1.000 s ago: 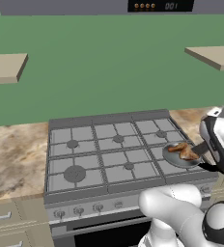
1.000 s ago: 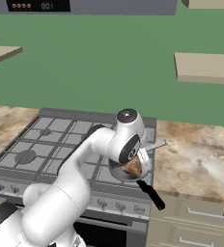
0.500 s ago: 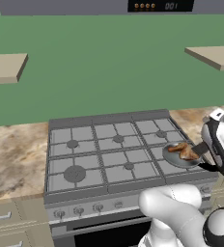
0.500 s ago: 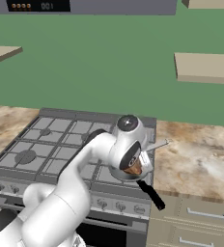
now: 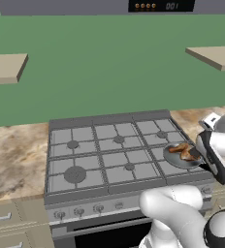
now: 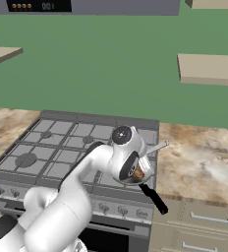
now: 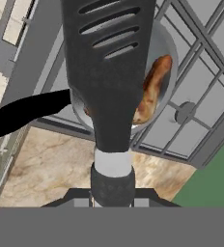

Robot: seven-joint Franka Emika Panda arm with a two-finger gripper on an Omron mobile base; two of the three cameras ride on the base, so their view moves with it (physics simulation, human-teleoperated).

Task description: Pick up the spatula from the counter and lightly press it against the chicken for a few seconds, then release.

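My gripper (image 7: 112, 200) is shut on the handle of the spatula (image 7: 109, 72). The spatula's dark slotted blade reaches out over a small grey pan (image 7: 164, 53) on the front right burner. The browned chicken (image 7: 152, 89) lies in that pan, half hidden under the blade. Whether the blade touches the meat cannot be told. In the left base view the chicken (image 5: 183, 151) sits in the pan (image 5: 175, 159), right beside my hand. In the right base view my arm covers most of the pan (image 6: 135, 173), and the silver handle end (image 6: 157, 146) sticks out to the right.
The pan's black handle (image 6: 154, 198) juts over the stove's front edge (image 6: 111, 194). The grey stove grates (image 5: 104, 155) spread to the left. Marble counter (image 6: 199, 165) lies to the stove's right, with drawers below and wall shelves (image 6: 209, 69) above.
My arm has sunk a little lower over the pan with the spatula still gripped. Pan and chicken have stayed put.
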